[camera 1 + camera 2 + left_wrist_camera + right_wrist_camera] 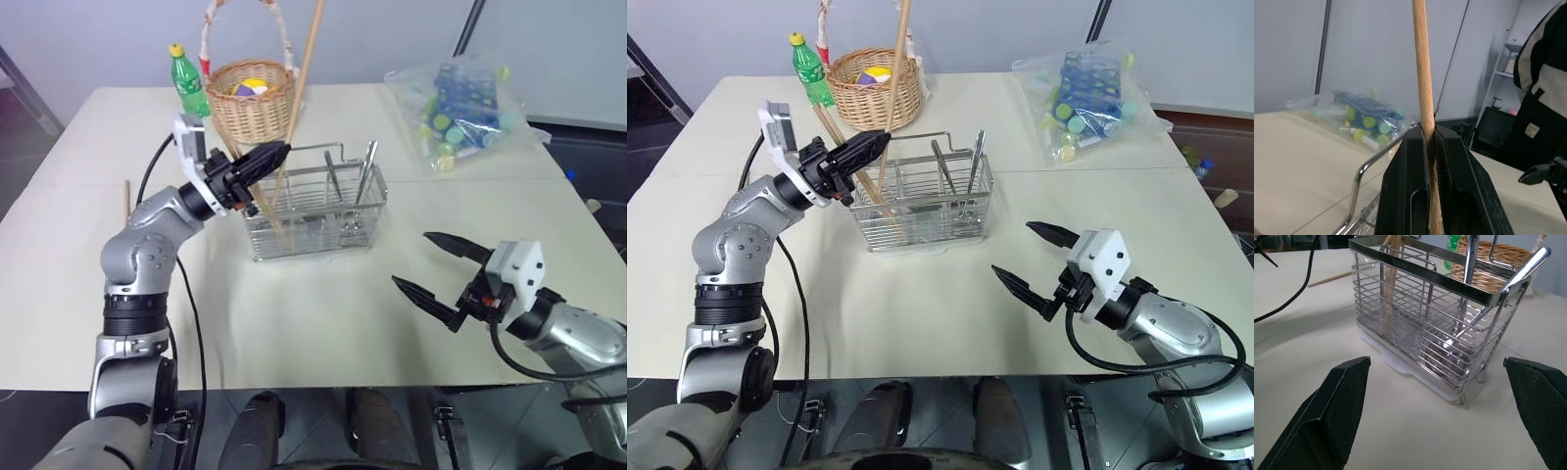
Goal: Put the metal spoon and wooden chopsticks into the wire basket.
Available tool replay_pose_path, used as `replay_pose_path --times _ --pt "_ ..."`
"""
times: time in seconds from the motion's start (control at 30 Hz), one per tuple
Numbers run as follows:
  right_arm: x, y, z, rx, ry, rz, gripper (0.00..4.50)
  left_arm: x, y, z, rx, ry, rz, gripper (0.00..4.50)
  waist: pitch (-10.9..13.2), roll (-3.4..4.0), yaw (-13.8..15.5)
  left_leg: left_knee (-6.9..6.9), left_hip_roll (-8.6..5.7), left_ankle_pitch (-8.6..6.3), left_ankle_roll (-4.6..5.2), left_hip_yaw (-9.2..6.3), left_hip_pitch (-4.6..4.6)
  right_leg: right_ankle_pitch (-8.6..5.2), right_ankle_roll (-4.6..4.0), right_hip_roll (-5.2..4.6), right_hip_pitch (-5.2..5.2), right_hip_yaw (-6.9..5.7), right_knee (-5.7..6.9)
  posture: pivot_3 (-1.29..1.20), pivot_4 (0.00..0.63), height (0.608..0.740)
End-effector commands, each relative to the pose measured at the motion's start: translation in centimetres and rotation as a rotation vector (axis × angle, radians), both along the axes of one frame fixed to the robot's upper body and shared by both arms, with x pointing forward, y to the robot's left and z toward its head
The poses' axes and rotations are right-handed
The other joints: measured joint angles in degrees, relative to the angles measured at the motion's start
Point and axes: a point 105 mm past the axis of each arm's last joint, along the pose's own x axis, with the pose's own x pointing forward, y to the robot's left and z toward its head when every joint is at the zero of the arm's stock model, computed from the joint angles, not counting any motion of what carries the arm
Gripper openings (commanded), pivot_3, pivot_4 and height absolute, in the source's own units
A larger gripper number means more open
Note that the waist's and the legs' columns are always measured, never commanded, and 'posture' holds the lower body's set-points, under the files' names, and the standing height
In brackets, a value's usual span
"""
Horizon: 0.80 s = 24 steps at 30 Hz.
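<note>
The left gripper (277,154) is clamped on a wooden chopstick (302,83), pinching it partway along so a long stretch rises above the fingers (1422,161) and the lower end reaches down into the near-left part of the wire basket (367,223). A second chopstick (126,199) lies flat on the table (323,323) to the left, well apart from the basket. The metal spoon (366,166) already stands inside the basket, its handle poking over the rim beside another metal utensil (332,173).

The right gripper (1036,262) hovers well above the table to the front-right of the basket, jaws spread wide and empty.

The stick looks light, stiff and smooth, so it should slide freely once let go. The one lying flat is probably best taken near its middle, where it balances; being so thin, it leaves little to pinch against the tabletop.
</note>
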Motion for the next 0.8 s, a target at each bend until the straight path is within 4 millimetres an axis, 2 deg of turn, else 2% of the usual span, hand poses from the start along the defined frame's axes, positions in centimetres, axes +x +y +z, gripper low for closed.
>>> replay_pose_path --times 0.03,0.2,0.4,0.57,0.7,0.8 --pt "0.0 0.3 0.7 0.009 -0.034 0.008 4.5 -0.6 0.5 1.0 0.006 -0.054 0.017 0.05 0.0 0.0 -0.03 0.0 0.0 0.0 0.0 0.0 0.0 0.0 0.0 0.0 0.0 0.0 0.0 0.0 0.15 0.74" --pt "0.3 0.5 1.1 0.008 -0.041 0.012 4.5 -0.9 0.5 0.9 0.007 -0.049 0.016 2.01 0.0 0.0 0.03 0.0 0.0 0.0 0.0 0.0 0.0 0.0 0.0 0.0 0.0 0.0 -0.02 0.0 0.15 0.74" --pt "0.4 0.6 1.2 0.006 -0.041 0.012 4.5 -1.1 0.8 1.1 0.003 -0.052 0.024 2.01 0.0 0.0 0.01 -0.01 0.0 0.0 0.0 0.0 -0.01 0.0 0.0 0.0 0.0 0.0 -0.04 0.0 0.15 0.74" --pt "0.4 0.7 1.2 0.005 -0.039 0.013 4.5 -1.1 0.9 2.3 -0.041 -0.066 0.027 2.01 0.0 0.0 0.05 0.0 0.0 0.0 0.0 0.0 -0.01 0.0 0.0 0.0 0.0 0.0 -0.04 0.0 0.15 0.74" --pt "0.5 0.7 1.4 0.005 -0.042 0.015 4.5 -1.7 1.4 4.1 -0.067 -0.099 0.018 2.01 0.0 0.0 -0.05 -0.01 0.0 0.0 0.0 0.0 -0.01 0.0 0.0 0.0 0.0 0.0 -0.04 0.0 0.15 0.74" --pt "0.4 0.8 1.5 0.008 -0.044 0.022 4.5 -2.1 3.3 6.9 -0.094 -0.144 0.058 2.01 0.0 0.0 -0.1 -0.01 0.0 0.0 0.0 -0.01 -0.01 0.0 0.0 0.0 0.0 0.0 -0.03 0.0 0.15 0.74"
